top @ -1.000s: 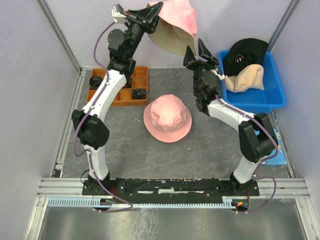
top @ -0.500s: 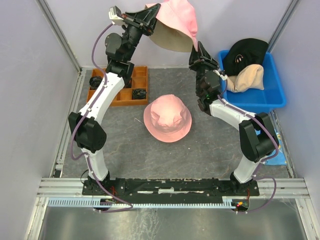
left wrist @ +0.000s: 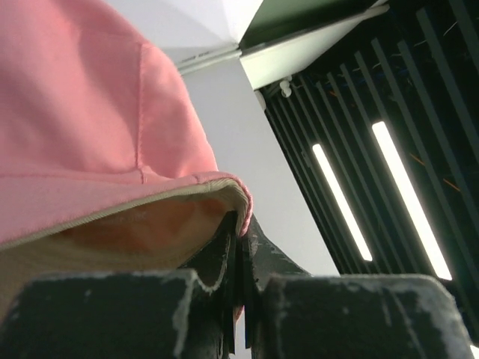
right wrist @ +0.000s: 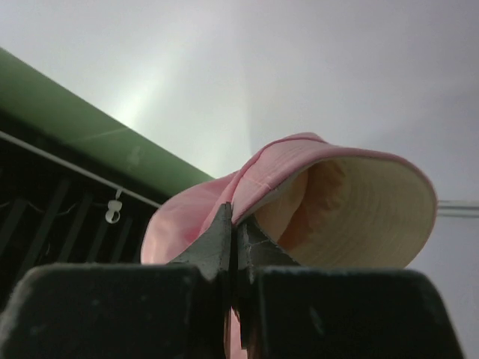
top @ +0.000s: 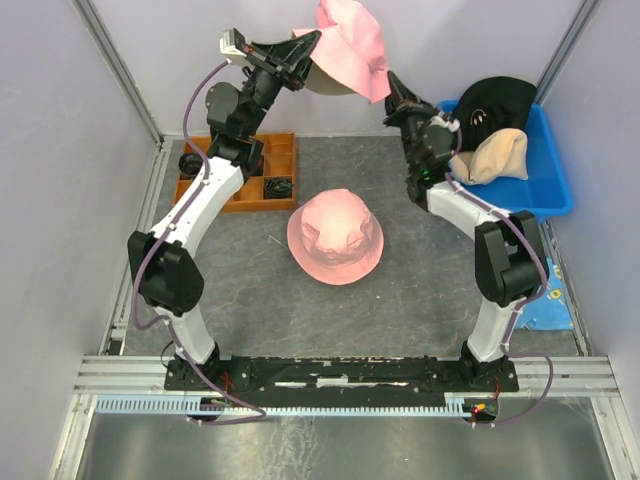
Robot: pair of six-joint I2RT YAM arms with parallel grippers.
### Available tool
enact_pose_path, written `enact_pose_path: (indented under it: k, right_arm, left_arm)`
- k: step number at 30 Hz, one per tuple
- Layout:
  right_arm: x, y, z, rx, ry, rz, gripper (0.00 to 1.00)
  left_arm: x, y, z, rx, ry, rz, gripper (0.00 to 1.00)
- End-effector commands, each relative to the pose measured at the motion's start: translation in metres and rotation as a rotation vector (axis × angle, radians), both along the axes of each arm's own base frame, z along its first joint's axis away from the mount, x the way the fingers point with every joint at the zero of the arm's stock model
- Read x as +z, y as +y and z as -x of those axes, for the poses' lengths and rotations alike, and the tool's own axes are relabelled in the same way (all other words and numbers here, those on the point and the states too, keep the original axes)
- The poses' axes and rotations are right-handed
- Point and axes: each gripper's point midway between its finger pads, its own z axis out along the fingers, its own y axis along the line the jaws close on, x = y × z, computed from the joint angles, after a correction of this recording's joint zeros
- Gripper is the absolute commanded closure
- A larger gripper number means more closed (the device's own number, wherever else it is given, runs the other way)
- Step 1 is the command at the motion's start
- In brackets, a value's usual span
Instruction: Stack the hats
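Top external view
Left arm: the left claw (top: 312, 42) is clenched on the brim of the raised pink hat (top: 352, 40), high over the far edge of the desk (top: 400, 290).
Right arm: the right claw (top: 392, 84) is clenched on the lower brim edge of the same hat, which hangs between the two claws.
Stack base: the lower pink hat (top: 335, 237) lies crown up at the middle of the desk, well apart from the raised one.
Waiting hats: the black hat (top: 490, 105) and the beige hat (top: 497, 155) lie touching in the blue bin (top: 548, 200) at the right, not yet stacked.

Left wrist view
Grip: the left fingers (left wrist: 213, 258) pinch a thin fold of brim, pink outside and cream lining below.

Right wrist view
Grip: the right fingers (right wrist: 213, 247) close on the brim edge only; the cream-lined opening gapes to the right.

Risks, judged
Slip: both holds take little fabric, so pulling the claws apart could tug the brim free.
Collapse: floppy cloth may fold if one claw lets go first.
Misplacement: a descent off centre would leave the hat beside the lower crown, not over it.
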Motion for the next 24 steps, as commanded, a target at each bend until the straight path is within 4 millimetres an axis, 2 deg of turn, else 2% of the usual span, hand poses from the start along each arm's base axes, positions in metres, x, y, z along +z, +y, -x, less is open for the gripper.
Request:
enact_pose_path:
  k: [1,5,9,13,18,24]
  right_arm:
    - [0.087,-0.012,0.027,0.313,-0.211,-0.071,1.00]
    - [0.109,-0.028,0.041,0.384,-0.286,0.025,1.00]
    - [0.119,-0.028,0.063,0.461,-0.341,0.131,1.00]
    - [0.109,-0.014,0.089,0.558,-0.335,0.242,1.00]
    - [0.100,0.003,0.135,0.682,-0.342,0.392,1.00]
    - [0.089,0.004,0.176,0.723,-0.341,0.436,1.00]
  left_arm:
    - [0.010,0.005,0.050,-0.137,-0.103,-0.036,0.97]
    - [-0.018,0.004,0.060,-0.213,-0.115,-0.109,0.97]
    - [-0.039,0.005,0.074,-0.273,-0.145,-0.167,0.97]
    - [-0.055,0.015,0.094,-0.311,-0.179,-0.224,0.97]
    - [-0.082,0.035,0.117,-0.302,-0.200,-0.326,0.97]
    - [-0.099,0.049,0.139,-0.249,-0.241,-0.382,0.97]
